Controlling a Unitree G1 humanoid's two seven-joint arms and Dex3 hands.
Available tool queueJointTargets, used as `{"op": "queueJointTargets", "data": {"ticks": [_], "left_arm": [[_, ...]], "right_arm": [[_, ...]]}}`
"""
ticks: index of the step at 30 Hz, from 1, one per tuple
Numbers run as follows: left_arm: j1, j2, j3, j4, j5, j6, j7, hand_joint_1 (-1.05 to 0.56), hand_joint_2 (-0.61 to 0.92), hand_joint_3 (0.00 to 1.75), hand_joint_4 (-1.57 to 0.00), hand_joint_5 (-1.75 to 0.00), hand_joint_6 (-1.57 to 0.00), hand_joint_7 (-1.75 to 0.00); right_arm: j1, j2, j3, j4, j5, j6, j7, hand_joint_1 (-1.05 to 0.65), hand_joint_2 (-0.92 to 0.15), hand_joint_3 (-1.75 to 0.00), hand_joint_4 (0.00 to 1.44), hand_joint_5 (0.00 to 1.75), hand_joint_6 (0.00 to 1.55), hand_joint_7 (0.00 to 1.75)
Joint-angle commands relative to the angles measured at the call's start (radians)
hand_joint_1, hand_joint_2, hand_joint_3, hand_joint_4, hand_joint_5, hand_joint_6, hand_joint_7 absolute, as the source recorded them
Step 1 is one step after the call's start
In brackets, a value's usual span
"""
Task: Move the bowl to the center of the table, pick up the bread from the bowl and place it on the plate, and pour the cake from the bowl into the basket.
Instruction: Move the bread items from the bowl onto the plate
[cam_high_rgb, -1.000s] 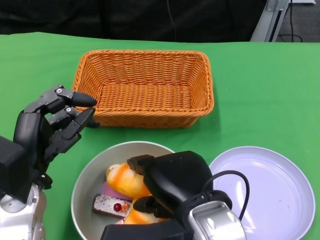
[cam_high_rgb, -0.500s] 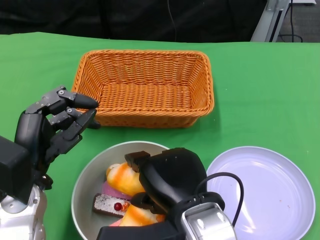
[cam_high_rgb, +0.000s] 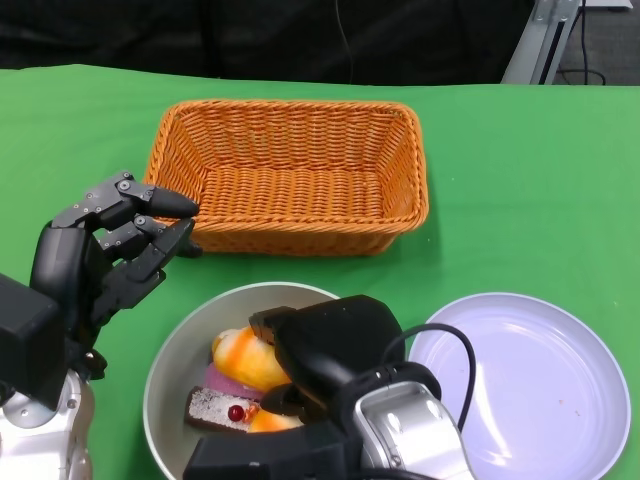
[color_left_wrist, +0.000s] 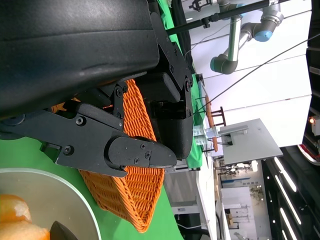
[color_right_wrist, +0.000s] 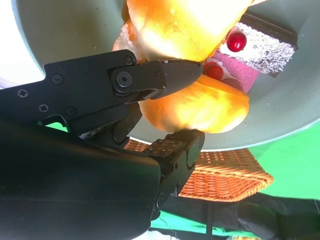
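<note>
A pale grey bowl sits at the table's near edge with orange bread, a pink cake and a chocolate cake slice topped with a cherry. My right hand reaches down into the bowl's right half. In the right wrist view its fingers and thumb stand open around the lower bread roll, under a second roll. My left hand hovers with fingers together, left of the bowl, holding nothing. The white plate lies right of the bowl.
An orange wicker basket stands behind the bowl, with nothing inside it; my left hand's fingertips are close to its front left corner. Green cloth covers the table. A grey robot arm on a stand shows beyond the table in the left wrist view.
My right hand has shifted left and deeper into the bowl, covering more of the lower bread roll. The left hand has hardly moved.
</note>
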Motion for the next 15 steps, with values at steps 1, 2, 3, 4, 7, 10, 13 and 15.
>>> {"op": "queueJointTargets", "data": {"ticks": [1,2,3,4,7,10,13,15], "left_arm": [[0.000,0.011,0.004,0.004,0.011,-0.010,0.014,-0.40,0.92,0.22,-0.72,-1.27,-0.81,-0.94],[0.000,0.011,0.004,0.003,0.013,-0.011,0.015,-0.40,0.92,0.22,-0.73,-1.27,-0.82,-0.94],[0.001,0.009,0.004,0.001,0.014,-0.011,0.018,-0.41,0.92,0.22,-0.73,-1.27,-0.82,-0.94],[0.002,0.007,0.005,-0.001,0.013,-0.010,0.018,-0.40,0.92,0.22,-0.73,-1.27,-0.82,-0.94],[0.001,0.004,0.007,-0.001,0.003,-0.012,0.008,-0.40,0.92,0.22,-0.73,-1.27,-0.82,-0.94],[0.002,0.006,0.007,-0.001,0.006,-0.016,0.009,-0.39,0.92,0.23,-0.73,-1.27,-0.82,-0.94],[0.005,0.005,0.004,-0.007,0.022,-0.014,0.024,-0.39,0.92,0.23,-0.74,-1.27,-0.82,-0.94],[0.006,0.005,0.002,-0.009,0.030,-0.017,0.030,-0.39,0.92,0.24,-0.74,-1.27,-0.83,-0.94]], "right_arm": [[-0.004,-0.015,0.005,0.053,0.012,0.009,0.048,-0.60,-0.92,-0.14,0.85,0.35,0.52,0.01],[-0.009,-0.014,0.006,0.057,0.014,0.009,0.052,-0.56,-0.92,-0.14,0.73,0.62,0.51,0.01],[-0.018,-0.012,0.009,0.067,0.012,0.010,0.064,-0.54,-0.92,-0.14,0.66,0.79,0.50,0.01],[-0.027,-0.010,0.011,0.077,0.009,0.014,0.080,-0.48,-0.92,-0.11,0.58,0.94,0.49,0.00],[-0.056,-0.007,0.023,0.104,-0.005,0.024,0.131,-0.46,-0.92,-0.09,0.50,1.07,0.47,0.01],[-0.075,-0.007,0.037,0.124,-0.014,0.035,0.158,-0.47,-0.92,-0.08,0.49,1.08,0.49,0.01],[-0.085,-0.006,0.047,0.143,-0.009,0.041,0.155,-0.49,-0.92,-0.06,0.50,1.07,0.51,0.02],[-0.090,-0.002,0.051,0.158,-0.003,0.043,0.150,-0.50,-0.92,-0.05,0.50,1.05,0.53,0.02]]}}
